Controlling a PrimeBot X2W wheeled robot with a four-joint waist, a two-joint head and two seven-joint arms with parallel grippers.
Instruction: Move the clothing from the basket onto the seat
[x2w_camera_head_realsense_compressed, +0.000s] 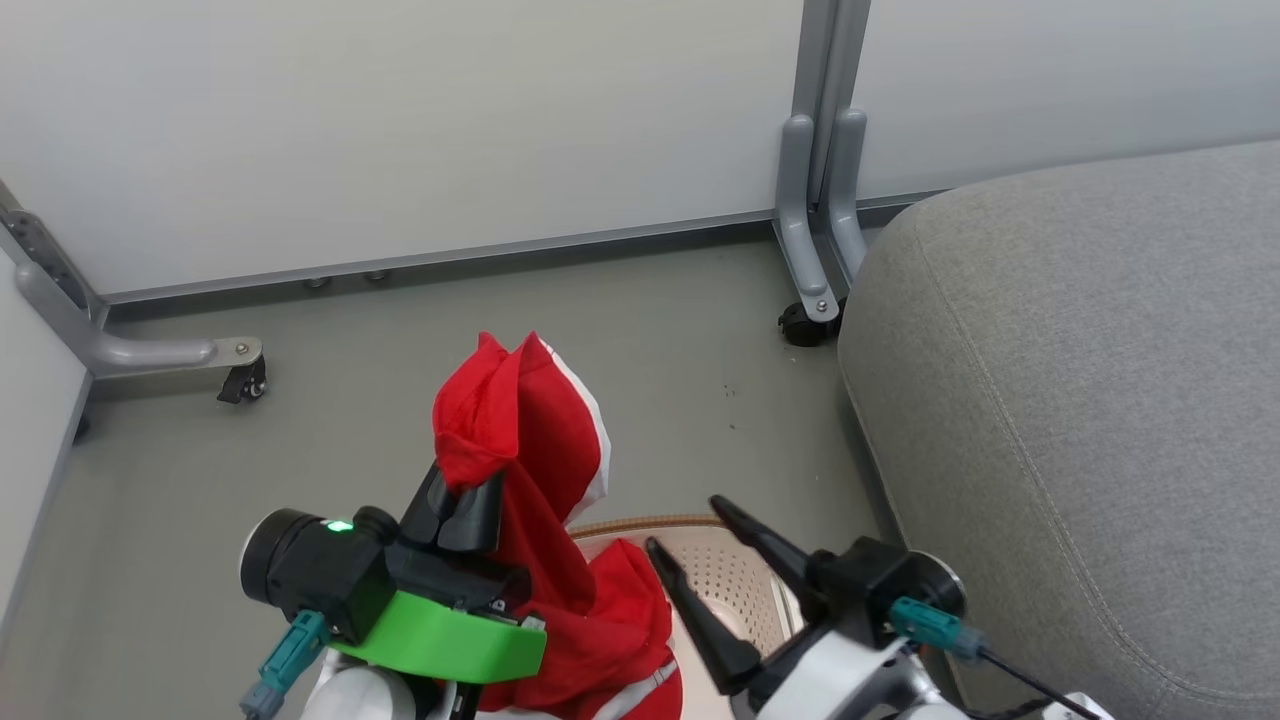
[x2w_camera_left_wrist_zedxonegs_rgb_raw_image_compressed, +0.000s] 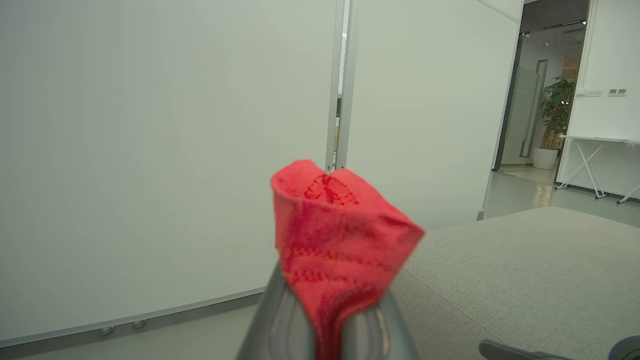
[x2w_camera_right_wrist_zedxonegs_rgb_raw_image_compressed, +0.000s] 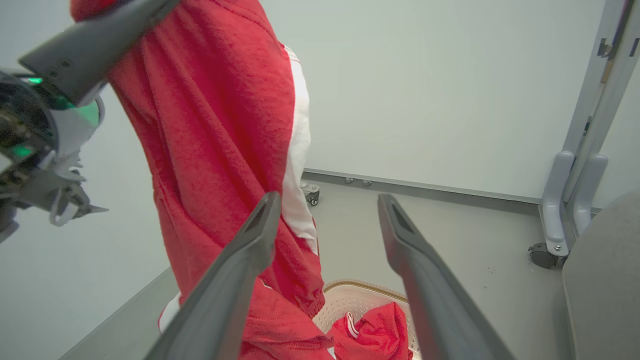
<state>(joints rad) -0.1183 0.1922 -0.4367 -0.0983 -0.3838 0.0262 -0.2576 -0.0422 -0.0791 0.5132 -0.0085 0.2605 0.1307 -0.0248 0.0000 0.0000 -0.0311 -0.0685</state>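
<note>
The left hand (x2w_camera_head_realsense_compressed: 468, 490) is clamped on a bunch of the soft bright red clothing with white trim (x2w_camera_head_realsense_compressed: 530, 440), held high, probably to hang it clear of the cream perforated plastic basket with a brown rim (x2w_camera_head_realsense_compressed: 740, 575), where more red fabric lies. The right hand (x2w_camera_head_realsense_compressed: 683, 522) hovers spread wide over the basket, beside the large grey woven seat (x2w_camera_head_realsense_compressed: 1080, 400).

Soft fuzzy cloth: clothing (x2w_camera_head_realsense_compressed: 530, 450); perforated matt plastic: basket (x2w_camera_head_realsense_compressed: 740, 590); coarse woven fabric: seat (x2w_camera_head_realsense_compressed: 1080, 400).

A soft red white-striped garment (x2w_camera_right_wrist_zedxonegs_rgb_raw_image_compressed: 220, 150) hangs from the left gripper (x2w_camera_right_wrist_zedxonegs_rgb_raw_image_compressed: 125, 20) — over the cream perforated basket (x2w_camera_right_wrist_zedxonegs_rgb_raw_image_compressed: 350, 302) — right gripper (x2w_camera_right_wrist_zedxonegs_rgb_raw_image_compressed: 328, 200) spread.
</note>
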